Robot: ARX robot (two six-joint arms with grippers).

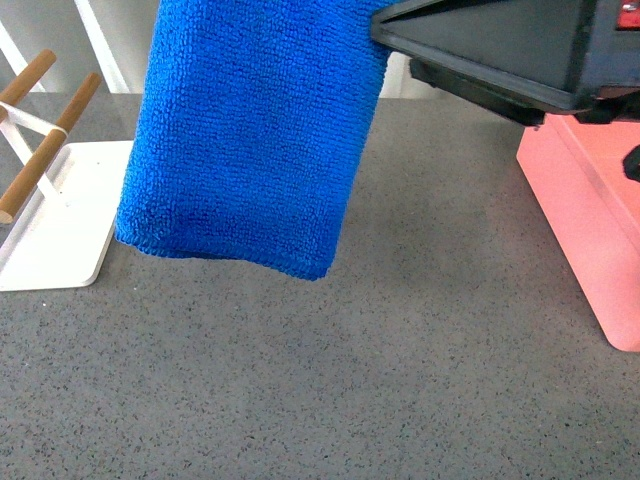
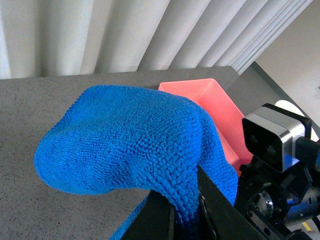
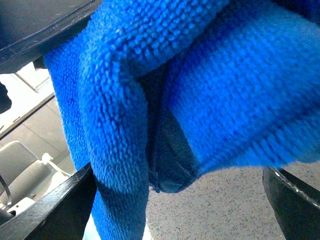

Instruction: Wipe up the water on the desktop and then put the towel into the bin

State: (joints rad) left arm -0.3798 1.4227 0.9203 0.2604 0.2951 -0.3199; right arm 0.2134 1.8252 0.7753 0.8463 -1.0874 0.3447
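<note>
The blue towel hangs folded above the dark speckled desktop, its lower edge clear of the surface. My left gripper is shut on the towel, which drapes over its jaws. My right gripper is open, its fingers spread wide on either side of the hanging towel and touching nothing. The pink bin stands at the right edge of the desktop, and its open inside shows beyond the towel in the left wrist view. I cannot make out any water on the desktop.
A white rack with wooden bars stands at the left of the desktop. A black arm part reaches in from the upper right to the towel's edge. Pale curtains hang behind the desktop.
</note>
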